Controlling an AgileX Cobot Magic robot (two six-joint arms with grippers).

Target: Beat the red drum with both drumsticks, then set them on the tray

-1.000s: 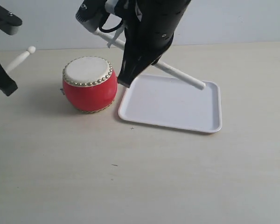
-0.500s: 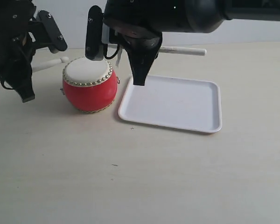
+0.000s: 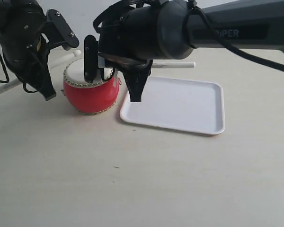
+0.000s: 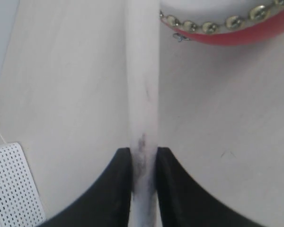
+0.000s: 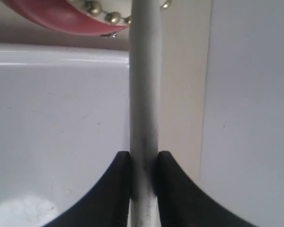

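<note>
The red drum (image 3: 91, 93) stands on the table left of the white tray (image 3: 180, 108). My left gripper (image 3: 53, 63) is shut on one pale drumstick (image 3: 4, 87), which slants up to the drum's far left rim. In the left wrist view the gripper (image 4: 143, 153) pinches that scuffed stick (image 4: 142, 85) beside the studded drum (image 4: 236, 35). My right gripper (image 3: 112, 71) hangs just right of the drum, shut on the other drumstick (image 3: 177, 65), whose tip is hidden. In the right wrist view this gripper (image 5: 144, 156) clamps its stick (image 5: 144, 71) above the tray (image 5: 52, 118) and the drum (image 5: 52, 16).
The bulky black right arm (image 3: 180, 28) reaches across from the right, above the tray's far edge. A white perforated object (image 4: 14, 184) lies on the table near the left gripper. Bare wooden tabletop (image 3: 142, 179) fills the front.
Both arms have swung in toward the drum. The right stick went from slanting over the tray to lying level behind it. The left stick came in from the left to the drum's rim.
</note>
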